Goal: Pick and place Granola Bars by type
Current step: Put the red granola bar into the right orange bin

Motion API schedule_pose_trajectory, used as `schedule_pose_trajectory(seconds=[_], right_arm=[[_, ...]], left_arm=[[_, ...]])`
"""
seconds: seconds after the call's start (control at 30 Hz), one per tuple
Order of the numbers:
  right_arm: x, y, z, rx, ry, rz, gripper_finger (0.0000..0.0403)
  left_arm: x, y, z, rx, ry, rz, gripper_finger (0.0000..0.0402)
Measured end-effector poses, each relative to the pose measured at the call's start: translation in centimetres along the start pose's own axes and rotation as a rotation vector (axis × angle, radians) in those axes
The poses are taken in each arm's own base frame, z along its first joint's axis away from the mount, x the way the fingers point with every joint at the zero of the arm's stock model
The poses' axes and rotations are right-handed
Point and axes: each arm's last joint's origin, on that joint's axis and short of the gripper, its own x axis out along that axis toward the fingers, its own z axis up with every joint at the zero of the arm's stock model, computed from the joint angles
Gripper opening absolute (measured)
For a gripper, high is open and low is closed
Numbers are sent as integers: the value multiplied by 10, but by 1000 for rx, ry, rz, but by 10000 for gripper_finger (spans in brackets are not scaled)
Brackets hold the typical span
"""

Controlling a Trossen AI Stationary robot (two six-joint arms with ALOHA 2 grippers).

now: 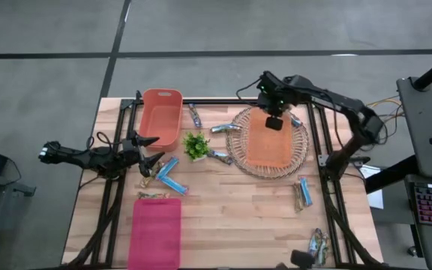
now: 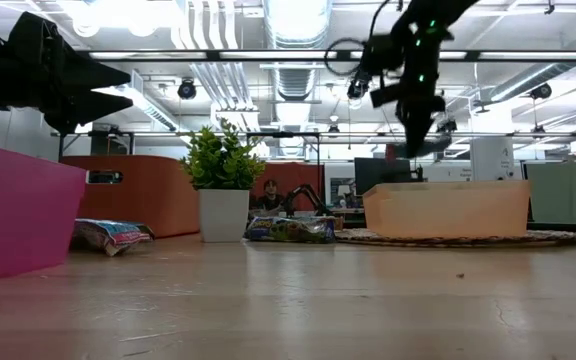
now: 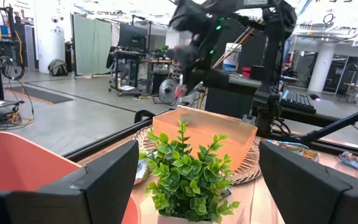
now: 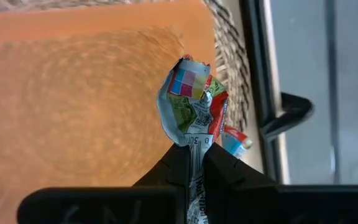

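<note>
A granola bar (image 4: 191, 115) is pinched by one crimped wrapper end in the shut right claw (image 4: 191, 163) above the orange bin (image 1: 270, 146), at two o'clock on the tabletop (image 1: 231, 217). It is judged light, crinkly and slippery. The left claw (image 1: 150, 148) is held wide open, empty.

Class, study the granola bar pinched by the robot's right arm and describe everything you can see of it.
The granola bar has a crinkled, shiny wrapper, silver-blue at its edge with green, red and a patch of coloured squares, plus small print and a code. The right gripper has its jaws shut on one end, so the bar sticks out beyond them, crumpled. It hangs in the air above the light orange bin that sits on the wicker tray, touching nothing but the jaws.
</note>
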Motion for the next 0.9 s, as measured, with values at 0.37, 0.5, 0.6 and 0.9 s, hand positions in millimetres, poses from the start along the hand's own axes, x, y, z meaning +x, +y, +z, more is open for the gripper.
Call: schedule_pose_trajectory(seconds=[0.37, 0.5, 0.6, 0.9], right_arm=[[62, 1, 21, -3, 67, 64, 12], [74, 0, 24, 5, 56, 59, 11], [83, 0, 24, 7, 66, 65, 11], [110, 13, 5, -9, 122, 87, 11]], left_arm=[[0, 0, 0, 0, 0, 0, 312], [0, 0, 0, 0, 0, 0, 312], [0, 0, 0, 0, 0, 0, 312], [0, 0, 0, 0, 0, 0, 312]])
